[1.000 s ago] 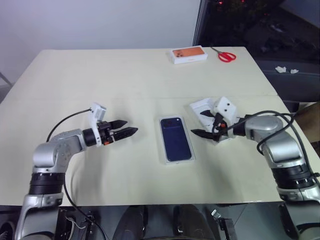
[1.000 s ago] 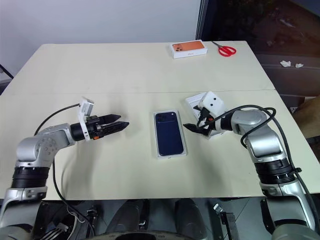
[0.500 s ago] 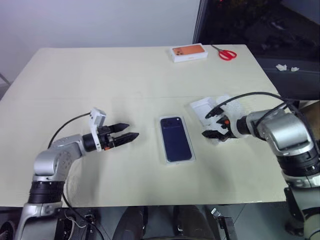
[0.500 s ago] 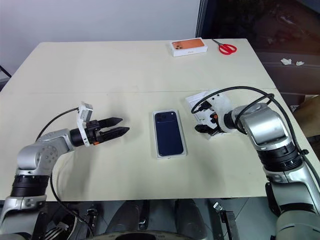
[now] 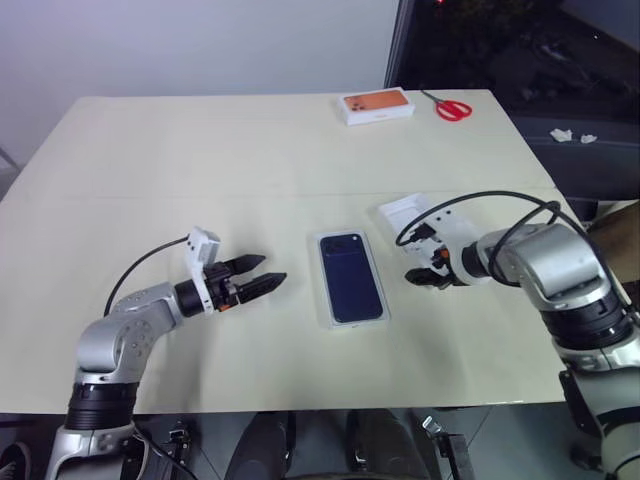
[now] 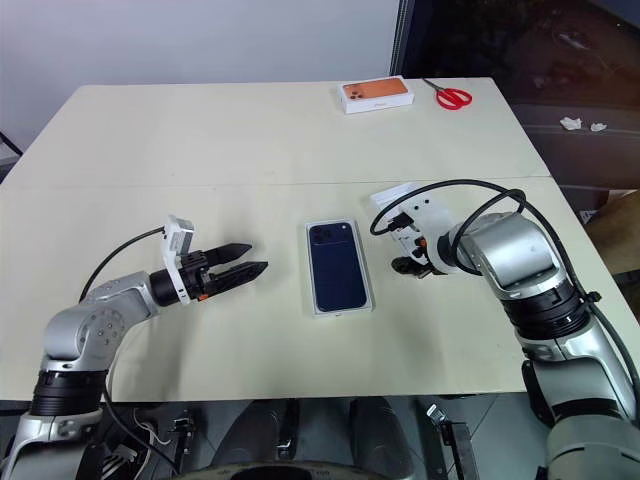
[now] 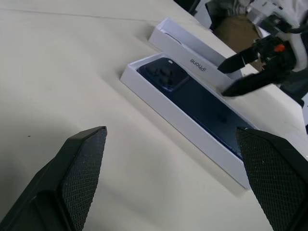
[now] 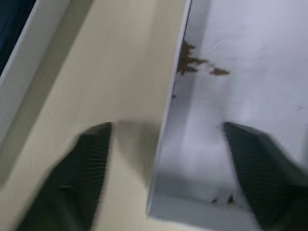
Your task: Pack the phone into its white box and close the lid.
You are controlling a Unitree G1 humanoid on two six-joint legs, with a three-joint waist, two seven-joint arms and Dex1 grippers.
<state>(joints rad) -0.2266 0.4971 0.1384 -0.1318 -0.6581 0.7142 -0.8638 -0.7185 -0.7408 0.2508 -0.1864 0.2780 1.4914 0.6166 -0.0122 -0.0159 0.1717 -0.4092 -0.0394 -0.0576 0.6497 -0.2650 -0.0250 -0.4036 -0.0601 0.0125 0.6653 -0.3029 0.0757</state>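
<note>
The wide cream table (image 5: 250, 150) carries a shallow white cardboard box (image 5: 352, 318) at its centre, with the slim dark navy-blue phone (image 5: 351, 277) lying inside it. Just right of the box lies the deeper white cardboard lid (image 5: 405, 214), plain inside facing up. The right end effector (image 5: 422, 277) straddles the lid's long left wall, fingers apart. The left end effector (image 5: 262, 277) hovers left of the box, fingers spread.
</note>
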